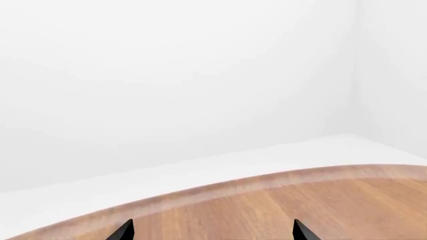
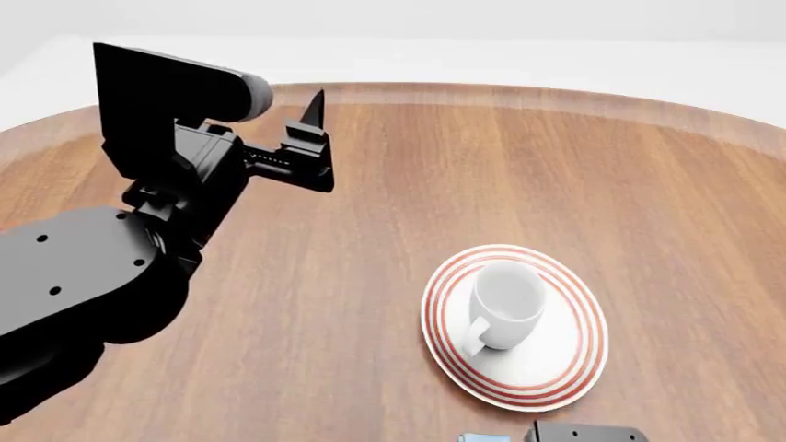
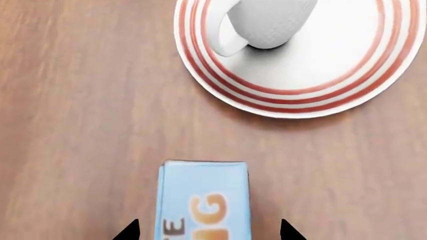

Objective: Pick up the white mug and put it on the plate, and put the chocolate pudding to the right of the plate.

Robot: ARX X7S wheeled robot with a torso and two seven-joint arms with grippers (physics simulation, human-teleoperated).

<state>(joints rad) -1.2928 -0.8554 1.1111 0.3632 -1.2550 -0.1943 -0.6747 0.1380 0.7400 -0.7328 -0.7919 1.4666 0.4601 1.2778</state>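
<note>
The white mug (image 2: 506, 296) stands upright on the red-ringed plate (image 2: 577, 368), handle toward me. In the right wrist view the mug (image 3: 273, 20) and the plate (image 3: 300, 102) lie beyond the chocolate pudding (image 3: 203, 197), a light blue box lying flat on the wood. My right gripper (image 3: 209, 231) is open and its two tips straddle the box with a gap on each side. Only a corner of the pudding (image 2: 483, 437) shows in the head view, just nearside of the plate. My left gripper (image 2: 317, 143) is raised at the far left, open and holding nothing (image 1: 213, 232).
A round wooden table (image 2: 368, 276) carries everything; its curved far edge (image 1: 267, 177) meets a white floor and walls. My left arm (image 2: 86, 276) fills the head view's left side, well apart from the plate.
</note>
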